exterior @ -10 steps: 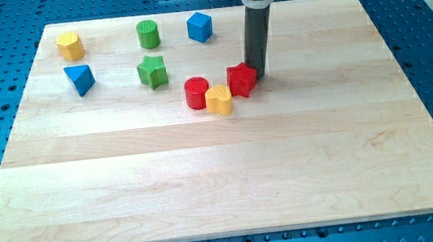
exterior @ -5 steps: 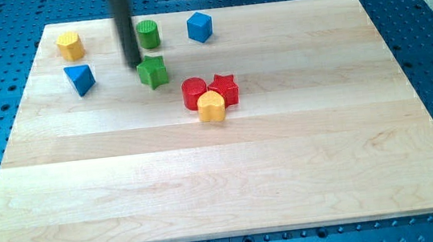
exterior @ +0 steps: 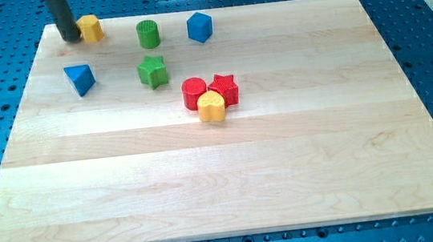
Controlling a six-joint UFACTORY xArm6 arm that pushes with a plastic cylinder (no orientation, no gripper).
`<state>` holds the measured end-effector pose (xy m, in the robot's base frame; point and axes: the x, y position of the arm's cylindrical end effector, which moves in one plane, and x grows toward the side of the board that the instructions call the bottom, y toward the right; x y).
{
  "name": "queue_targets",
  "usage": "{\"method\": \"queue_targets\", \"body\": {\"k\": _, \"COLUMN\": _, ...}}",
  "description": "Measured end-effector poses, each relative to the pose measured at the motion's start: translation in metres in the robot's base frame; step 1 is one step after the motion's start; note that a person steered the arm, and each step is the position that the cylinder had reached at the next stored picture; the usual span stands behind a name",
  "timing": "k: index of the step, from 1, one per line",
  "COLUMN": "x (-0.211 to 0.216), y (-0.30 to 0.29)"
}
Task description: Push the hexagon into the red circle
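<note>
The yellow hexagon lies near the board's top left corner. My tip is right against its left side. The red circle stands near the middle of the board, to the lower right of the hexagon. A red star touches the circle's right side and a yellow heart touches it from below. A green circle and a green star lie between the hexagon and the red circle.
A blue triangle lies below the hexagon. A blue cube stands at the top middle. The wooden board rests on a blue perforated table.
My tip went from the red star to the far left and now sits left of the hexagon, which has shifted right. The red star was pushed against the red circle and heart.
</note>
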<state>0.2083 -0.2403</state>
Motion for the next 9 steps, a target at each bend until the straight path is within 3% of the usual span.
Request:
{"method": "queue_targets", "body": {"k": 1, "x": -0.012, "y": 0.025}}
{"method": "queue_targets", "body": {"k": 3, "x": 0.109, "y": 0.078}}
{"method": "queue_targets", "body": {"k": 4, "x": 0.057, "y": 0.036}}
{"method": "queue_targets", "body": {"k": 5, "x": 0.016, "y": 0.067}}
{"method": "queue_targets", "body": {"k": 6, "x": 0.079, "y": 0.108}}
{"method": "queue_targets", "body": {"k": 8, "x": 0.124, "y": 0.056}}
{"method": "queue_targets", "body": {"k": 9, "x": 0.120, "y": 0.121}}
